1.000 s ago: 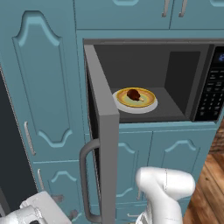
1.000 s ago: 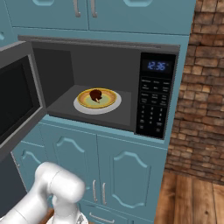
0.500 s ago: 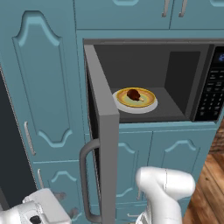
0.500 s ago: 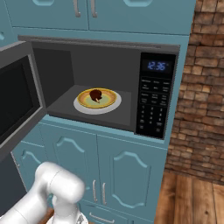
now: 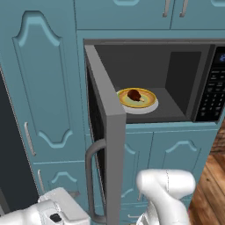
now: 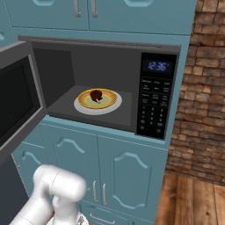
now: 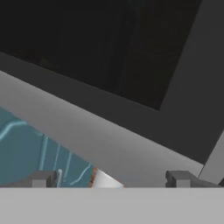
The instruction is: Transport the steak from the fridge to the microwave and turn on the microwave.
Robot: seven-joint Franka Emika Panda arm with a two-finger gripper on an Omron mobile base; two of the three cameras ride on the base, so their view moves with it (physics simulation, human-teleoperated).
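Teal cabinets (image 5: 48, 88) surround the microwave (image 6: 110, 88), whose grey door (image 5: 107, 127) stands swung wide open. Inside the microwave's cavity a yellow-orange plate (image 6: 97, 105) lies on the white turntable, and the steak (image 6: 96, 95) rests at that plate's middle. Below the microwave door, the gripper (image 7: 112, 178) is spread wide, holding nothing.

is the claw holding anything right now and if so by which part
Nothing is held. The claw is open with empty space between its tips, facing the grey microwave door. The dark reddish-brown steak lies on the plate inside.
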